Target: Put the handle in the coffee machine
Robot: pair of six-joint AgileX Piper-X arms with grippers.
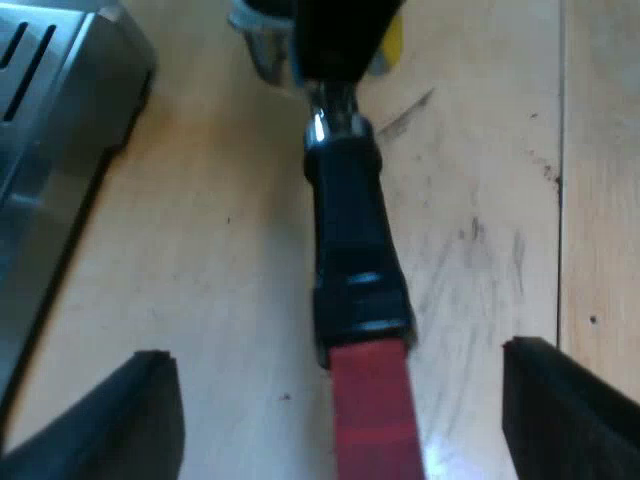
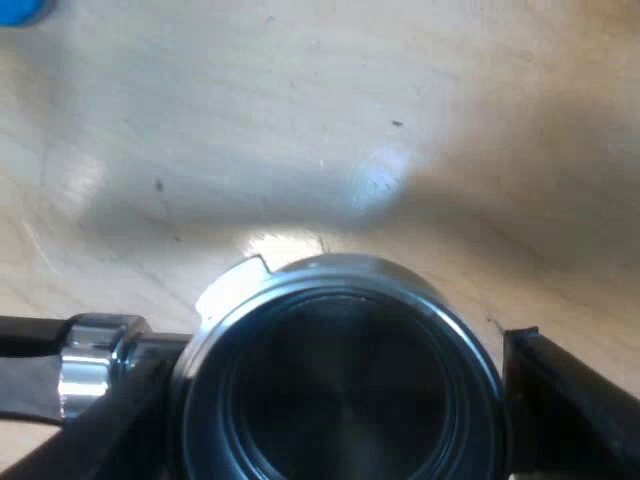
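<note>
Over the counter (image 1: 200, 250), right pincer (image 2: 335, 400) grips holder (image 1: 350, 230) by its basket; left pincer (image 1: 338, 352) gapes wide astride its red end. Pickup step, I judge; next, left closes on it.

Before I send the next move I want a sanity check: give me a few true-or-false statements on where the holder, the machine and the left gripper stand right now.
1. The holder is locked into the machine. False: it is loose, over the wooden table, with the machine beside it.
2. The left gripper is open. True.
3. Its fingers clamp the handle. False: they stand apart on either side of the red end, not touching it.
4. The handle ends in red. True.
5. A blue thing lies on the table beyond the holder. True.
</note>
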